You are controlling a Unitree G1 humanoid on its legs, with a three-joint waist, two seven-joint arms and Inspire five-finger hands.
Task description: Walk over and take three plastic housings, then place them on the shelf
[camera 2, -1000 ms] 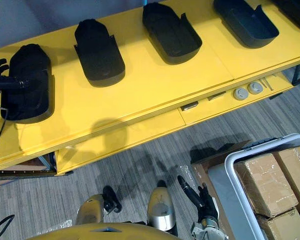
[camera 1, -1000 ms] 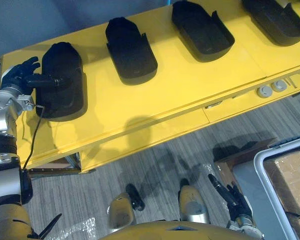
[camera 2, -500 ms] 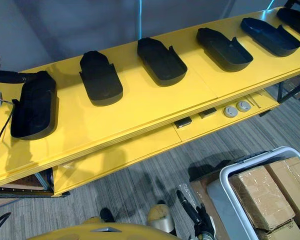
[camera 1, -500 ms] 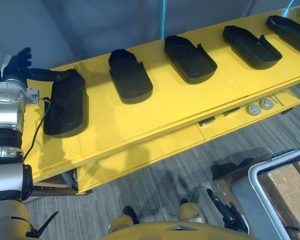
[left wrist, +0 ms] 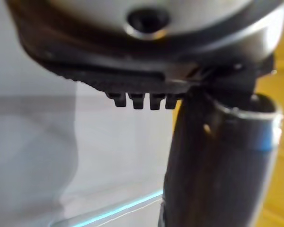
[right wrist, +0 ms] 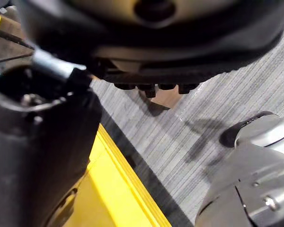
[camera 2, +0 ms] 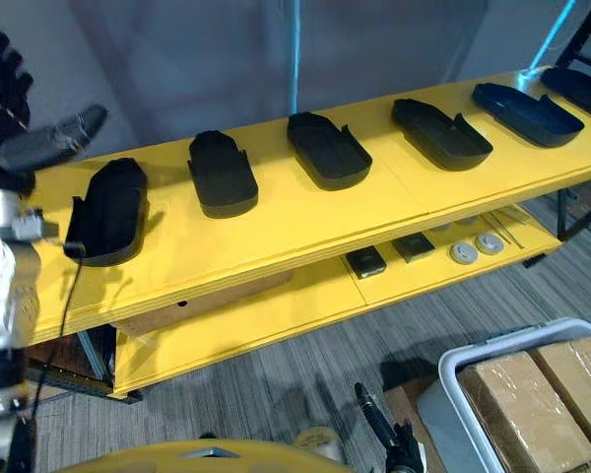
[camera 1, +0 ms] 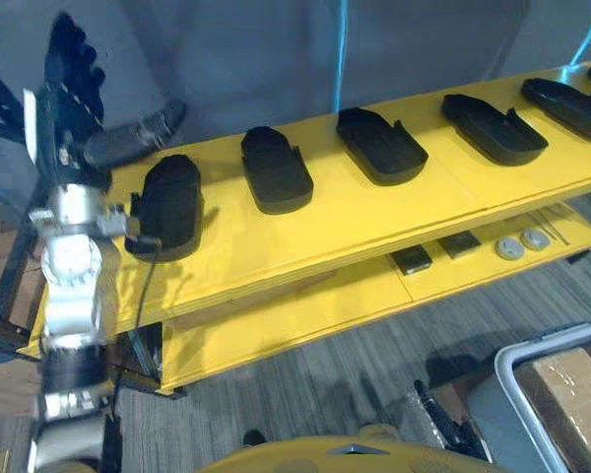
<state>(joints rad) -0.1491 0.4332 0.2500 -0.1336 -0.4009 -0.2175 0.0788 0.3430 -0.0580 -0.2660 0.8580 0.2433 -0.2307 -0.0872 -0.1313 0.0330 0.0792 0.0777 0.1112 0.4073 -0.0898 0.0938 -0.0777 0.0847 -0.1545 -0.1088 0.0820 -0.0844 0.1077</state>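
Across the far side runs the yellow workbench (camera 2: 276, 232), its top deck bare along the front edge and its lower ledge (camera 2: 266, 315) stepping out beneath. Grey carpet (camera 2: 305, 370) lies open between bench and robot. At the near right stands a white-rimmed cart (camera 2: 451, 367) loaded with cardboard boxes (camera 2: 522, 404).

Six black plastic housings rest in a row on the top deck, well apart from each other and in no hand: the leftmost housing (camera 1: 167, 205), second housing (camera 1: 276, 169), third housing (camera 1: 379, 146), fourth housing, fifth housing and sixth housing.

The left hand (camera 1: 71, 99) is raised above the bench's left end, fingers straight and spread, thumb jutting out above the leftmost housing but apart from it. The right hand (camera 2: 396, 449) hangs low over the carpet, fingers seemingly straight, though little of them shows. Two round discs (camera 2: 463, 252) and two dark square pieces (camera 2: 366, 261) lie on the ledge.

A second ago the left thumb lay across the leftmost housing. Now the hand is lifted off, and the housing sits on the deck as before.
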